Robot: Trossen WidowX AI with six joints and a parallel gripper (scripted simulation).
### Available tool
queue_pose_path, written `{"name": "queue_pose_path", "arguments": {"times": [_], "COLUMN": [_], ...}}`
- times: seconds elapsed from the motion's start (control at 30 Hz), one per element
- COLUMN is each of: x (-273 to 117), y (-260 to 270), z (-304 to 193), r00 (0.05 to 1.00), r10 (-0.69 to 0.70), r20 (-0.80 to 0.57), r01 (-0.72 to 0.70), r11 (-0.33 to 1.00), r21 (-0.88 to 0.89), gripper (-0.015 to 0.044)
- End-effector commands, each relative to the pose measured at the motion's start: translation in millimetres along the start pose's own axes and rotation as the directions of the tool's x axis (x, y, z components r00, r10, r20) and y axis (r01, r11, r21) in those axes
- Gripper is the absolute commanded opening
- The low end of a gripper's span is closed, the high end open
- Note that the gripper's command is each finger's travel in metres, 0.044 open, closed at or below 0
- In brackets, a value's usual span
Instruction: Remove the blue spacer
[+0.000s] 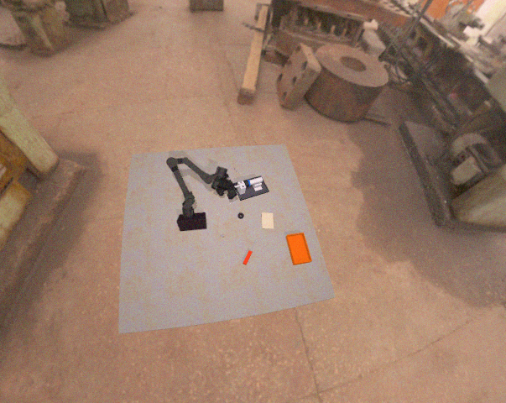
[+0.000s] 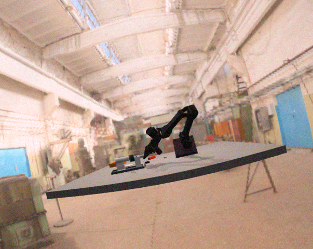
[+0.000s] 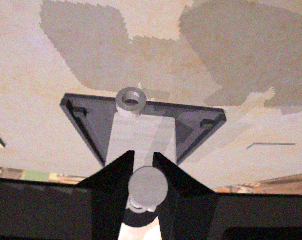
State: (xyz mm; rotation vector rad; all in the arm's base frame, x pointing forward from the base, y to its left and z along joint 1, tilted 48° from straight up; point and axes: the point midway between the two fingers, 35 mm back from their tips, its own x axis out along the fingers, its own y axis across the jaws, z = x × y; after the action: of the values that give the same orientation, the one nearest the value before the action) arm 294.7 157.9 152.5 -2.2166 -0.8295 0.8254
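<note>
The white housing block (image 1: pixel 257 180) (image 2: pixel 121 161) stands on the dark base plate (image 1: pixel 262 190) (image 2: pixel 114 172) (image 3: pixel 93 131). The blue spacer (image 1: pixel 249 182) (image 2: pixel 129 157) is around the shaft line, against or very near the housing. A black spacer (image 1: pixel 245 183) (image 2: pixel 132 158) sits beside it, before the light upright block (image 2: pixel 137 162) (image 3: pixel 142 131). The shaft (image 2: pixel 141 156) (image 3: pixel 148 185) sticks out of the upright towards my gripper (image 1: pixel 236 187) (image 2: pixel 145 156) (image 3: pixel 143 157), which is shut on its end. The wrist view does not show the blue spacer.
A grey ring (image 3: pixel 131 99) shows at the base plate's edge. A black ring (image 1: pixel 241 215), a cream pad (image 1: pixel 267 220), a red bar (image 1: pixel 247 257) (image 2: pixel 151 157) and an orange tray (image 1: pixel 298 248) (image 2: pixel 112 164) lie on the table.
</note>
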Motion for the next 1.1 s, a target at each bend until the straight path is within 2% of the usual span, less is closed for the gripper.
{"name": "queue_pose_path", "arguments": {"times": [0.0,1.07], "x": [-0.5,-2.5], "y": [0.2,0.2], "z": [0.3,2.4], "r00": [1.000,1.000], "r10": [0.001,0.001], "r20": [-0.001,-0.001], "r01": [-0.001,-0.001], "r11": [1.000,1.000], "r21": [0.003,0.004], "gripper": [0.0000,0.0000]}}
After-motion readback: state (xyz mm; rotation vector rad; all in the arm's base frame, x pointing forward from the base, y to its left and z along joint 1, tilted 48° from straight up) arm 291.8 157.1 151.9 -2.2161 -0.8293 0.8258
